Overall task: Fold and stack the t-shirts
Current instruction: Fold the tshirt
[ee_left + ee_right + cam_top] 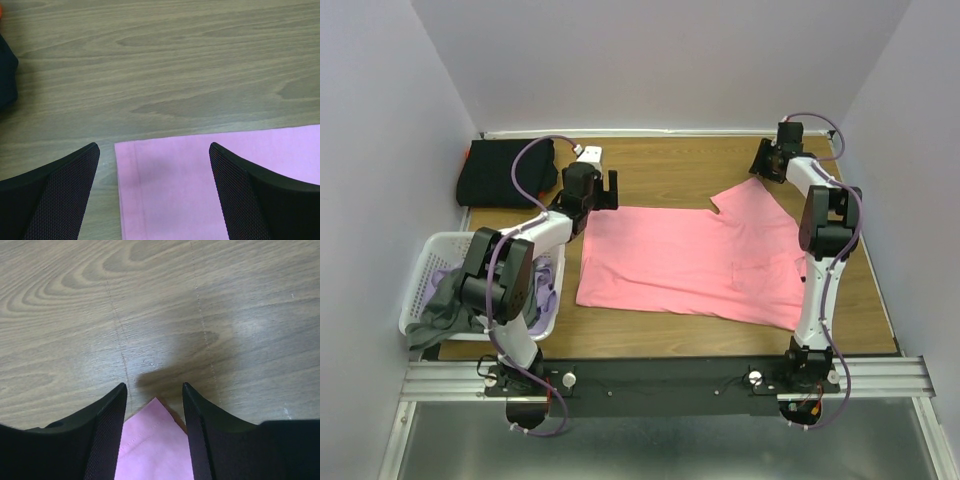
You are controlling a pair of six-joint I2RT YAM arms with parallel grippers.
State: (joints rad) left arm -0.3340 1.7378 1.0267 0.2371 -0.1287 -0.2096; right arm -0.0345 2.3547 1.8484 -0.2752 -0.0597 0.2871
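The pink t-shirt (680, 265) lies spread flat on the table (670, 170). The left fingers (65, 190) stand wide apart above its far left corner, holding nothing. The right fingers (107, 430) are half apart, straddling the far sleeve tip without pinching it. A folded black t-shirt (505, 172) sits in the table's far left corner

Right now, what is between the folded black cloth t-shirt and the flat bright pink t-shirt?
Bare wooden table, with the open left gripper hanging above it, seen in the top view.
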